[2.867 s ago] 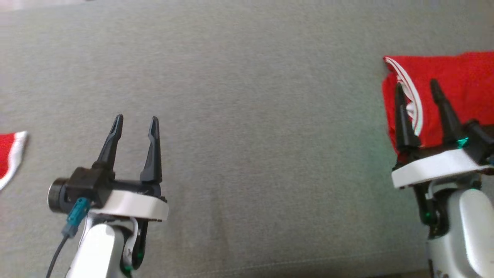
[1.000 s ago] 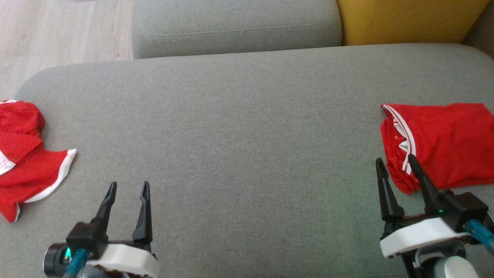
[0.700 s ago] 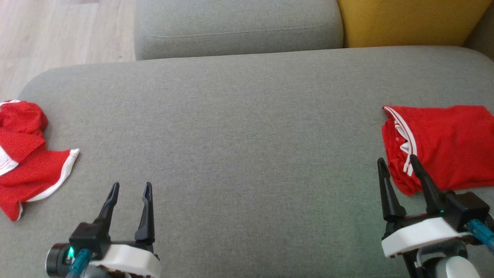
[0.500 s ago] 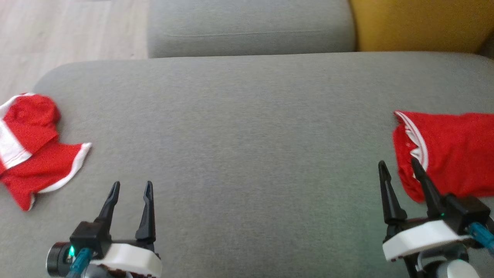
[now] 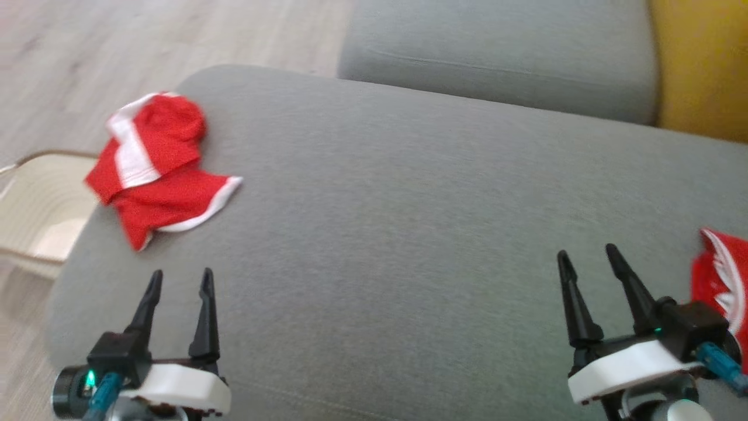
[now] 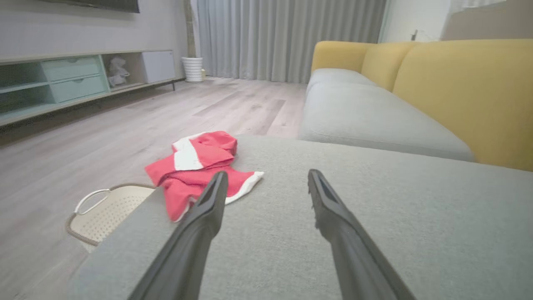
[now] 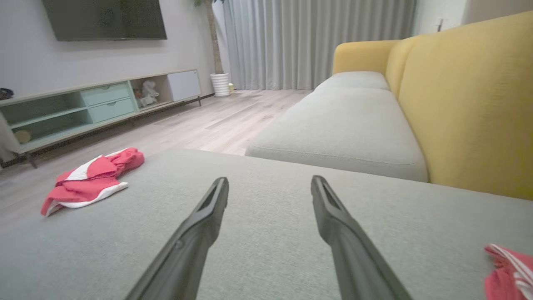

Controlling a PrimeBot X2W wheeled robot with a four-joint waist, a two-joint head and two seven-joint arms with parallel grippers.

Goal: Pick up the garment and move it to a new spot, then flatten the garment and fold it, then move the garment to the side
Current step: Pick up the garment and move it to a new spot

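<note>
A cream basket [image 5: 41, 216] sits on the wood floor [image 5: 117, 47] at the far left, right next to the big grey sofa seat [image 5: 409, 204]. Near the left end of that seat lies the crumpled red garment [image 5: 158, 169]. It is red with white bands and is all bunched up, and one white-edged corner sticks out toward the middle of the seat. Nothing is touching it.

The left hand [image 5: 180, 275] is low in the head view, on the near side of the crumpled red garment and apart from it. Its two dark fingers are spread and there is nothing between them. In the left wrist view the garment shows past the tip of one finger, a bit to the side.

The middle of the seat is bare grey cloth.

The right hand [image 5: 587, 252] is low on the right side. Its fingers are spread too, and it holds nothing. Just beside it, at the right edge, is a second red garment [image 5: 721, 280] with thin white stripes. Only a part of it can be seen, lying on the seat.

Behind the seat there is another grey cushion [image 5: 497, 52], and to its right a yellow sofa back [image 5: 701, 64].
</note>
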